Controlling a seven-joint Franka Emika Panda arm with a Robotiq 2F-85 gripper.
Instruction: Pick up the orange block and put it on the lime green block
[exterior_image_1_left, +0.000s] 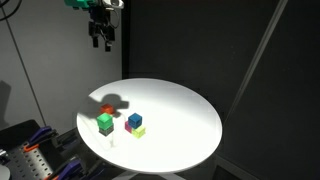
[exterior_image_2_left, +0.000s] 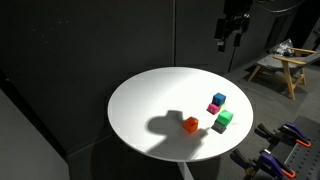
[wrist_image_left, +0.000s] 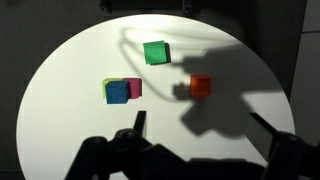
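Gripper (exterior_image_1_left: 100, 38) hangs high above the table (exterior_image_1_left: 190, 140), jaws spread wide and empty. The wrist view shows the fingers (wrist_image_left: 138, 122) well apart with nothing between them. Orange block (wrist_image_left: 200, 86) sits flat on the table, free on all sides, inside the arm's shadow. In the wrist view it lies roughly centred between the jaws, which suggests the arm is lined up for a straight descent. Green block (wrist_image_left: 155, 52) stands near the orange block but apart from it, top face bare, so it appears ready to take a stack. Blue cube (wrist_image_left: 118, 92), magenta cube (wrist_image_left: 133, 88) and pale cube (wrist_image_left: 107, 90) sit touching in a separate cluster, clear of both task blocks and unlikely to obstruct. The blue cube rests on another. No containers in view. Judgement: the pick has not yet begun, and the descent and grasp are outstanding.
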